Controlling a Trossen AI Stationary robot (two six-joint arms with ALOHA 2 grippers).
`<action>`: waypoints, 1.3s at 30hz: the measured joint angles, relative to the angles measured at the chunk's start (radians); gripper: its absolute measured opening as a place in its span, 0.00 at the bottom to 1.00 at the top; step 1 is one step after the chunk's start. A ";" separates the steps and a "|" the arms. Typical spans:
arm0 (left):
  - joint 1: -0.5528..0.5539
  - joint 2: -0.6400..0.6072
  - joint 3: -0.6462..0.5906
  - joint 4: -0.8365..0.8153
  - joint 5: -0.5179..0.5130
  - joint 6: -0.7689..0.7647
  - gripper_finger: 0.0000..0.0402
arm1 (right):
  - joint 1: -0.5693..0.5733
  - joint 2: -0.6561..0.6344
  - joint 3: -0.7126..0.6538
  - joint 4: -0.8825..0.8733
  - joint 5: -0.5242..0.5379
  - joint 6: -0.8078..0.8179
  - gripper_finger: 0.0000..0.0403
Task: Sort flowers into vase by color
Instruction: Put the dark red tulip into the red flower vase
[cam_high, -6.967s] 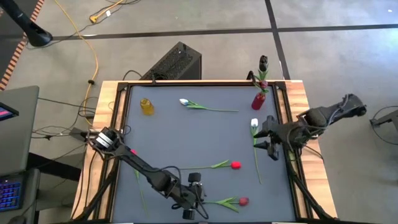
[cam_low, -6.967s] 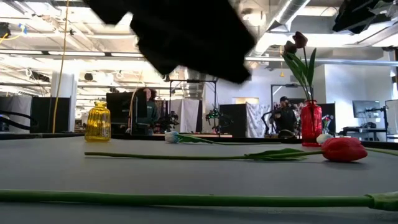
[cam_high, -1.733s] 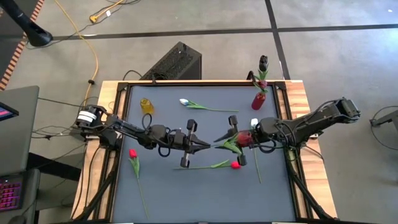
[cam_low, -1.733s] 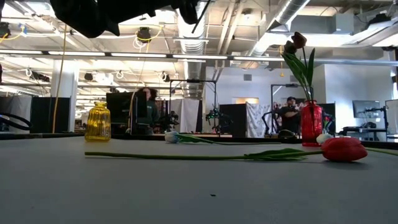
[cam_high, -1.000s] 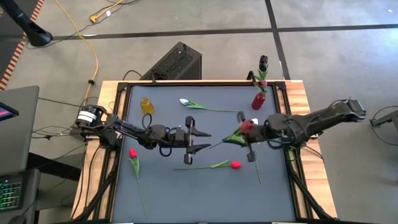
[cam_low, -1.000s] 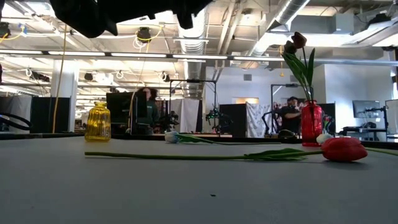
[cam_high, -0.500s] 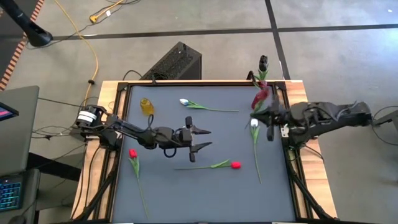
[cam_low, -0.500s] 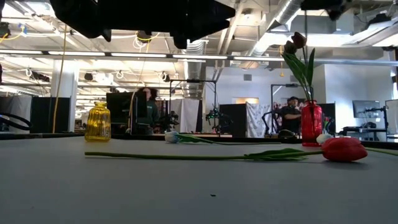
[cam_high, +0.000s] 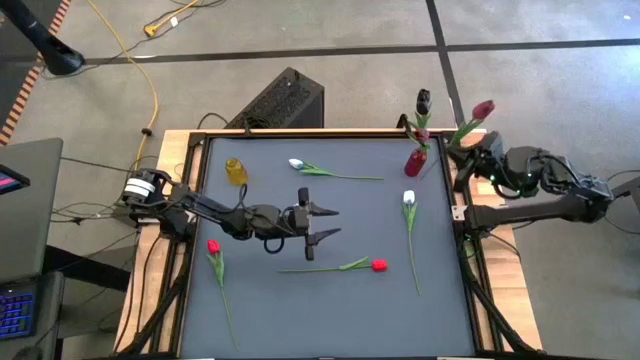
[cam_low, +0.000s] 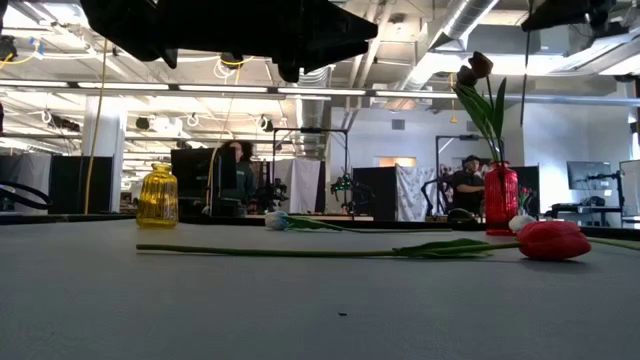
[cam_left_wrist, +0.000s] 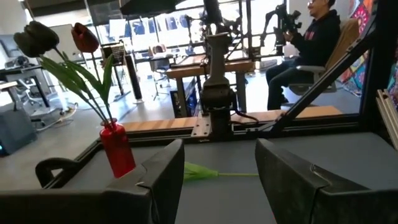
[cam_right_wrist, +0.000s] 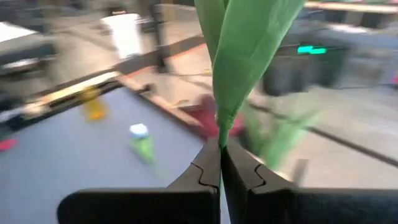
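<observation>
My right gripper (cam_high: 476, 148) hangs beyond the table's right edge near the far right corner, shut on a red tulip (cam_high: 484, 108). A red vase (cam_high: 415, 162) at the far right holds two dark tulips (cam_high: 424, 100). A yellow vase (cam_high: 236, 171) stands far left. Lying flat on the mat are two white tulips (cam_high: 408, 198) (cam_high: 297, 164) and two red ones (cam_high: 379, 265) (cam_high: 213, 246). My left gripper (cam_high: 325, 223) hovers open over the table's middle with nothing between its fingers. My right gripper pinches the red tulip's green stem and leaf (cam_right_wrist: 219, 138) between its two fingertips. The flower is lifted clear of the table. Its leaf rises past the fingers and its red head (cam_high: 484, 108) points away beyond the table's far right corner.
A black box (cam_high: 285, 100) stands on the floor behind the table's far edge. Wooden rails (cam_high: 478, 250) frame the mat on both sides. People sit in the room behind, one on a chair (cam_left_wrist: 311, 37) in the left wrist view.
My right gripper has carried the red tulip up from over the mat's right half, toward the far right corner and out past the right edge, turning as it went. The tulip's head now points outward beyond the table. My left gripper has risen and moved from near the table's near edge to over the middle.
</observation>
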 joint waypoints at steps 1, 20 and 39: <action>0.002 0.000 0.000 0.001 0.000 0.000 0.47 | -0.015 0.001 0.000 -0.004 0.035 -0.001 0.07; 0.003 0.000 0.000 0.002 0.000 -0.047 0.47 | -0.329 0.009 -0.138 0.257 -0.006 -0.202 0.06; 0.003 0.000 0.000 0.000 0.001 -0.054 0.47 | -0.758 0.008 -0.280 0.421 -0.452 -0.228 0.06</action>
